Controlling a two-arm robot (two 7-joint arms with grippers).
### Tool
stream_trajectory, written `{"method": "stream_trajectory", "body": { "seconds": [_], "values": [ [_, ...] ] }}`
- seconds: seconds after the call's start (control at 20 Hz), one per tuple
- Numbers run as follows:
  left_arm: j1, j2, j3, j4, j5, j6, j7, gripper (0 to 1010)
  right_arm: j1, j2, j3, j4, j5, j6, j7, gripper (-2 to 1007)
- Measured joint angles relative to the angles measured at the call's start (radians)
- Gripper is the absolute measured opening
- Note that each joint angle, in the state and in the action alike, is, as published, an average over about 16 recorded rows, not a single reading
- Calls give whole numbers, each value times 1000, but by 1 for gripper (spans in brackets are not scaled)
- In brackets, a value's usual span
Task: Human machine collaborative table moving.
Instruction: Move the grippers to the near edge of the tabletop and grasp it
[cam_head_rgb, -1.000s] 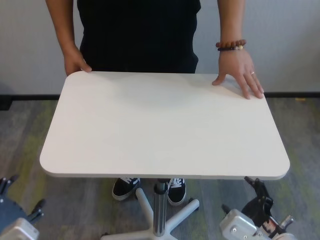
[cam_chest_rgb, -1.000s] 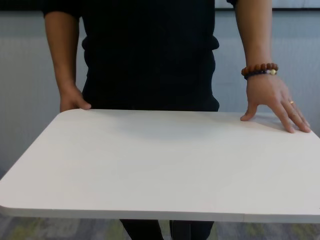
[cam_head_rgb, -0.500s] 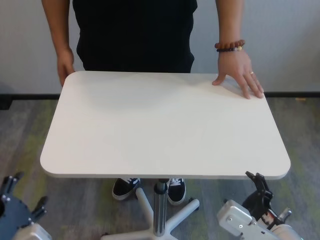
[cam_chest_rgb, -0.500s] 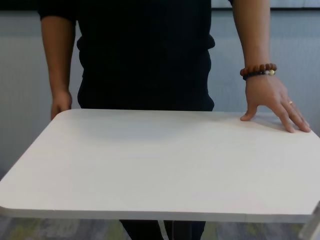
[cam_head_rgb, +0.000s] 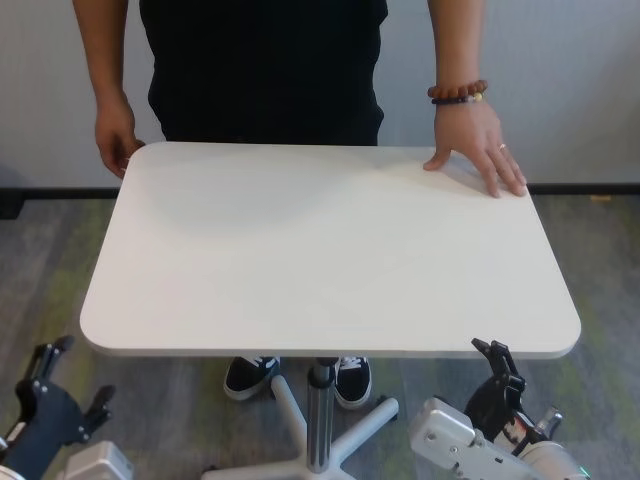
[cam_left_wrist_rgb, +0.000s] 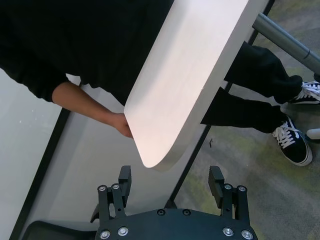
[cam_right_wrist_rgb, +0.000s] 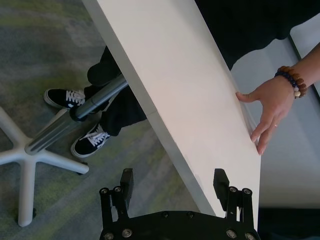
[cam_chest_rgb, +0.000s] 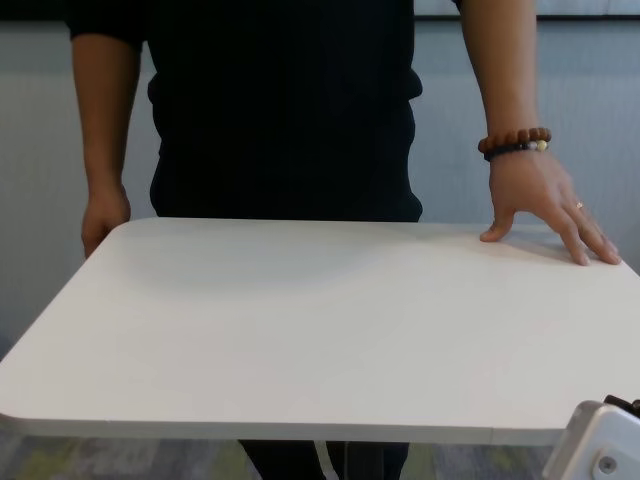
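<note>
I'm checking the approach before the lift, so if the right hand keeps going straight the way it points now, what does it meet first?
Most likely the near edge of the table. The right hand is open, below and just short of that edge, fingers either side of it in the wrist view. Depth is unclear, so it might pass just under.

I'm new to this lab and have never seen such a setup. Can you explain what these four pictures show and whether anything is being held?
A robot with two arms faces a person across a white table. The head and chest views look forward over the tabletop; each wrist view looks past that arm's own black end effector. The left end effector sits open just short of the table's near left corner. The right end effector sits open at the near right edge. Neither holds anything. Nothing lies on the tabletop except the person's braceleted hand, resting flat at the far corner. The other hand is at the opposite far corner.
</note>
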Motion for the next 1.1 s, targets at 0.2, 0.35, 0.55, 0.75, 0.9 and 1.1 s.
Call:
{"method": "stream_trajectory", "body": {
  "seconds": [0.2,0.35,0.55,0.75,0.9,1.1],
  "values": [
    [-32,-36,11,36,20,5,-6,1000,8,-8,-1,6,-20,15,11,1001],
    [-53,-63,15,60,30,8,-6,1000,10,-12,2,12,-29,19,17,1001],
    [-78,-95,18,85,42,14,-7,1000,13,-16,9,20,-37,18,25,1001],
    [-98,-122,18,100,52,22,-9,1000,17,-21,17,29,-43,12,34,1001],
    [-111,-139,18,108,64,30,-9,1000,20,-25,22,36,-47,6,41,1001],
    [-128,-159,23,122,91,42,-8,1000,26,-31,26,45,-58,1,49,1001]
  ]
}}
